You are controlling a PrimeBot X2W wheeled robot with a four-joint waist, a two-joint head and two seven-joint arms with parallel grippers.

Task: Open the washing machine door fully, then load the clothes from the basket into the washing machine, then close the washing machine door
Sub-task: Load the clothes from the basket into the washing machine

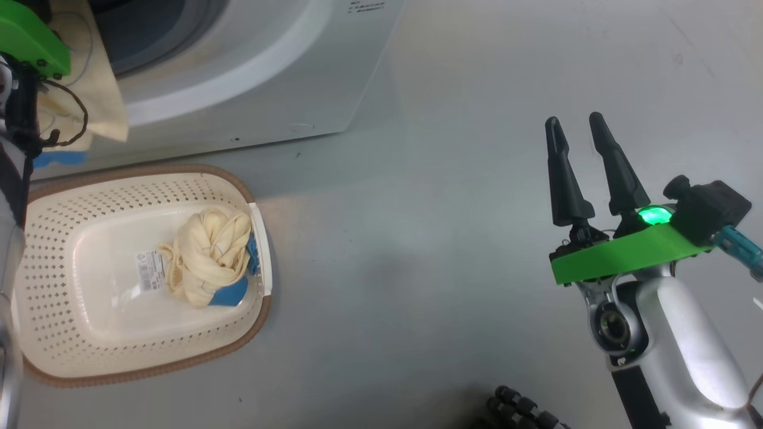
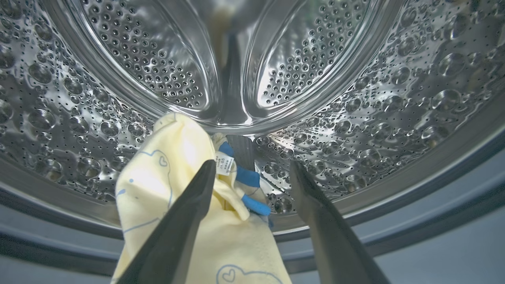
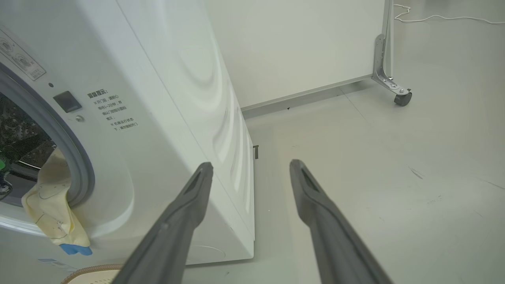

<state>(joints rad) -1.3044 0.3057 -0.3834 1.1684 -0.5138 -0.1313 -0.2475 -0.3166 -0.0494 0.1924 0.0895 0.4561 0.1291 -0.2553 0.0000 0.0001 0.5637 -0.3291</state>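
Note:
My left gripper (image 2: 252, 165) is open at the mouth of the washing machine's steel drum (image 2: 355, 110). One cream-yellow garment (image 2: 177, 185) with blue patches lies loose between and beside its fingers, draped over the grey gasket (image 2: 414, 213). From outside, that garment (image 3: 51, 209) hangs out over the opening's lower rim of the washing machine (image 1: 250, 77). The other garment (image 1: 208, 256) lies twisted in the basket (image 1: 53, 238) on the floor before the washer. My right gripper (image 1: 575, 122) is open and holds nothing, well to the right above the floor. The washing machine door is out of view.
The left arm's green mount (image 1: 30, 42) and cables sit at the washer's opening. A white panel on a caster (image 3: 402, 98) stands behind the washer, with bare grey floor (image 1: 417, 238) between basket and right arm.

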